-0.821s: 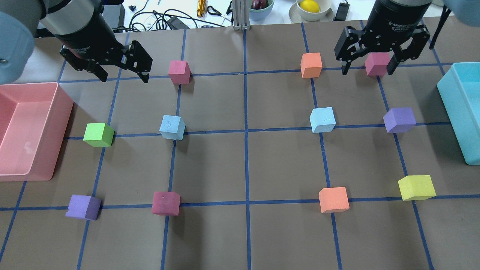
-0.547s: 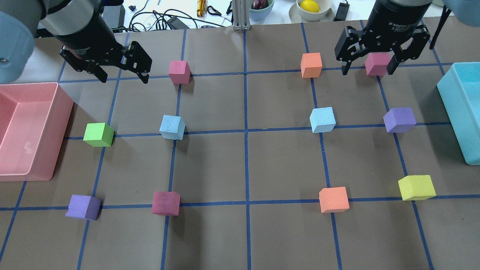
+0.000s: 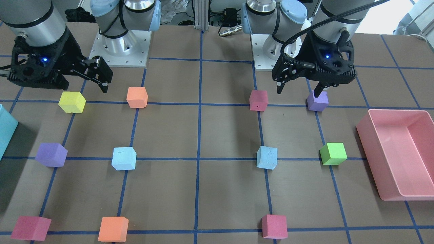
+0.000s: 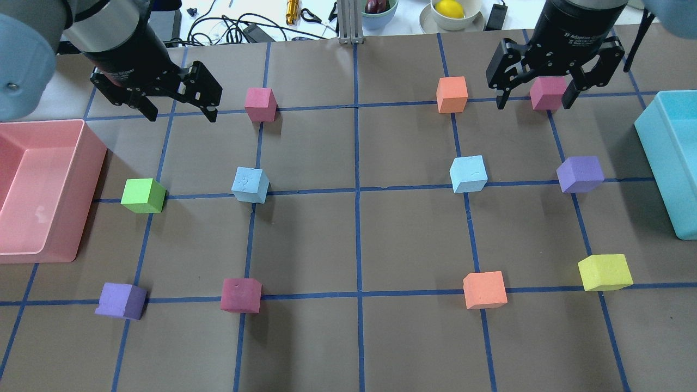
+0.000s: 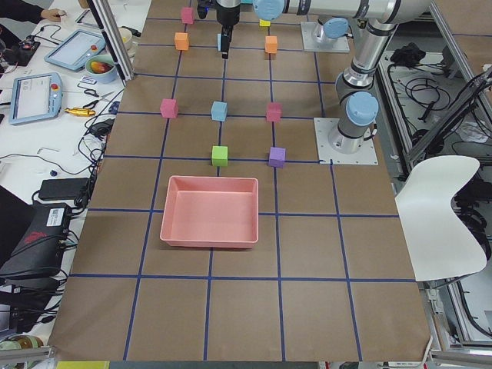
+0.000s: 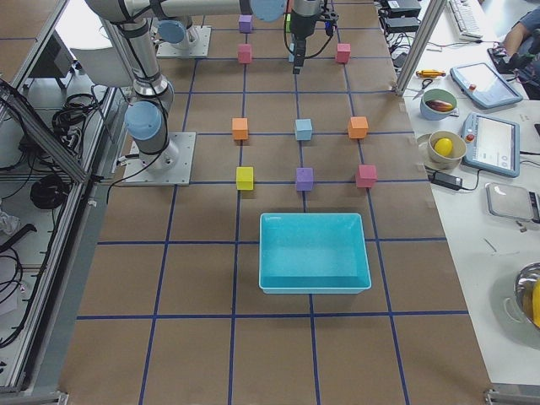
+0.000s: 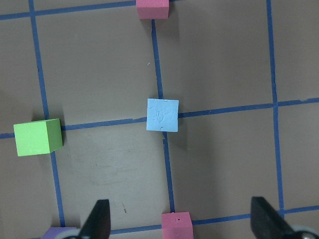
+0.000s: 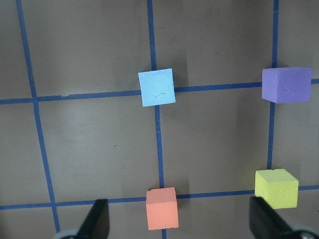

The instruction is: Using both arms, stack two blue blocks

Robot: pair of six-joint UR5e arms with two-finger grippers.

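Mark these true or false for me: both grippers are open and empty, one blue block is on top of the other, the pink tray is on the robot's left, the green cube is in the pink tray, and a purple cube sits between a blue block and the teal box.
1. The left gripper and the right gripper are open and hold nothing. True.
2. The left-side blue block rests on the right-side blue block. False: they sit far apart, each on the table.
3. The pink tray lies on the robot's left. True.
4. The green cube lies inside the pink tray. False: it sits on the table beside the tray.
5. A purple cube sits between the right-side blue block and the teal box. True.
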